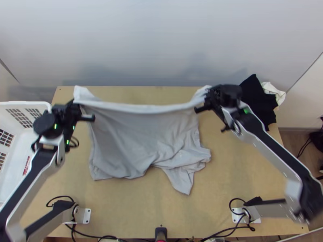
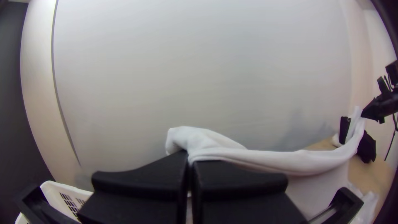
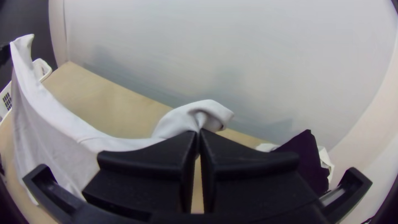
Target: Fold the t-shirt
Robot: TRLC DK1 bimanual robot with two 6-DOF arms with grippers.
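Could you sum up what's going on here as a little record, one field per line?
garment: light grey t-shirt
held by: both grippers, left and right, each shut on an end of its far edge
lie: edge stretched between them with a slight sag; near part rumpled on the table
folded: not yet
left side: white basket
far right corner: black cloth beside white cloth

We get fairly bright, diffuse light, soft shadows low on the far wall, blur at the right arm's elbow, and bent edges with dark corners in both wrist views.
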